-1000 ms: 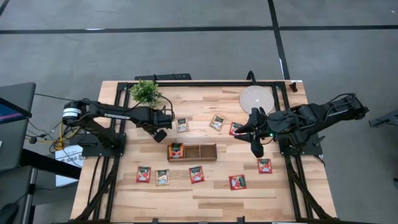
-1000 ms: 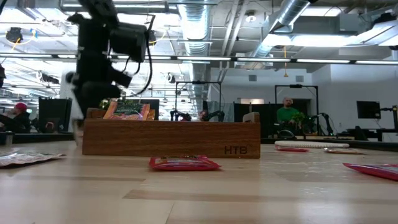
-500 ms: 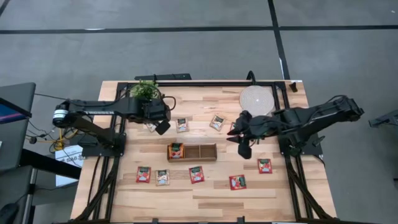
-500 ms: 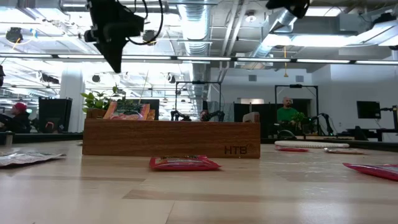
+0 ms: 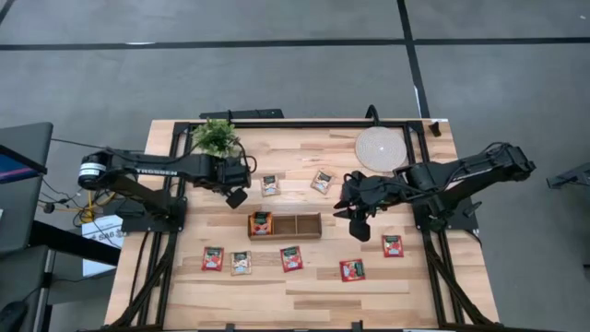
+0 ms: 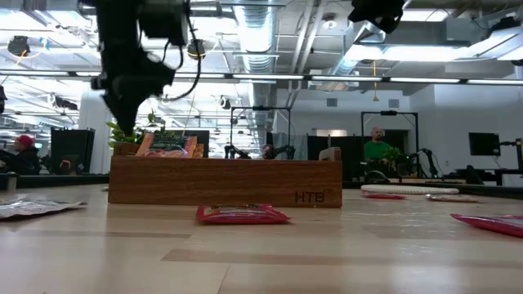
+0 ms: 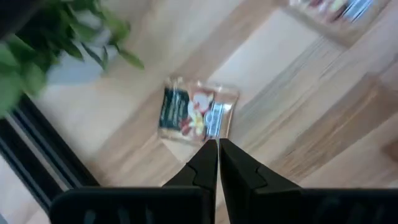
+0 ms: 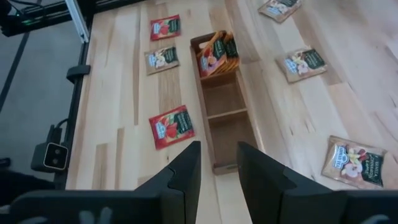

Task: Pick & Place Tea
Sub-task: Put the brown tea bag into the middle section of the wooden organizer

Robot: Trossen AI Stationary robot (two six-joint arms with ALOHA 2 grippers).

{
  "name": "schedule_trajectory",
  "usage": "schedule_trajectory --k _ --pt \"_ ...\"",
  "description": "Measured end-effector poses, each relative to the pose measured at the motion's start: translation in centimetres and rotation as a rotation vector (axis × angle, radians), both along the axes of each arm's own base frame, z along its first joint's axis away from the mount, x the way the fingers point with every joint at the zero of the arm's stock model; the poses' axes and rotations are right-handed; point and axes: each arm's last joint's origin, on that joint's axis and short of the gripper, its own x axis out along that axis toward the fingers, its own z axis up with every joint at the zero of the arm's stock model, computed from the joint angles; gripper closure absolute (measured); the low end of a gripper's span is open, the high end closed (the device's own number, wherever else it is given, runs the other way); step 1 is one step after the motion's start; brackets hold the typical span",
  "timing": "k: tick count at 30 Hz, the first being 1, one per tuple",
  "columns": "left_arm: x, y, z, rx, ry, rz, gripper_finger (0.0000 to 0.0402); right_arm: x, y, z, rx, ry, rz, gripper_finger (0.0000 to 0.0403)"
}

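Red and pale tea sachets lie flat around the long wooden tray. Two rest beyond it and several along the near side. More sachets stand in the tray's left compartment. My left gripper is shut and hovers clear above a pale sachet beside the potted plant. My right gripper is open and empty, raised off the table at the tray's right end.
A round pale coaster lies at the far right. Black frame rails run along the table's edges. Sachets lie near my right arm. The tray's middle and right compartments hold nothing.
My left gripper rose from a little above the table by the tray's far-left corner, then dipped a little. My right gripper travelled toward the table's left, to the tray's right end, and now hangs high; its arm now covers the sachet that lay beside it.
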Motion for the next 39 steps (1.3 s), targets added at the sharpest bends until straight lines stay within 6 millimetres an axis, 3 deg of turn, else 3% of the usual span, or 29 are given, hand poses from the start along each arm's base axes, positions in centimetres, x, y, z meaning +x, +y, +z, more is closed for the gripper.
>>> schedule_trajectory --k 6,11,24,30,39 --pt "-1.1 0.8 -3.0 -0.069 0.013 0.046 0.0392 -0.1 0.0 0.1 0.005 -0.006 0.003 0.0306" --pt "-1.9 1.8 -4.2 -0.082 0.025 0.079 0.0392 -0.1 0.0 0.1 0.019 -0.004 0.010 0.0306" --pt "-2.2 5.5 -4.4 -0.061 -0.041 0.158 0.0392 -0.1 0.1 0.1 0.068 0.005 0.020 0.0306" --pt "-2.2 5.7 -4.4 -0.024 -0.041 0.202 0.0392 -0.1 0.2 0.1 0.077 0.008 0.031 0.0306" --pt "-1.9 5.5 -4.5 -0.116 -0.097 0.200 0.0392 -0.1 0.0 0.1 0.077 0.008 0.023 0.0306"
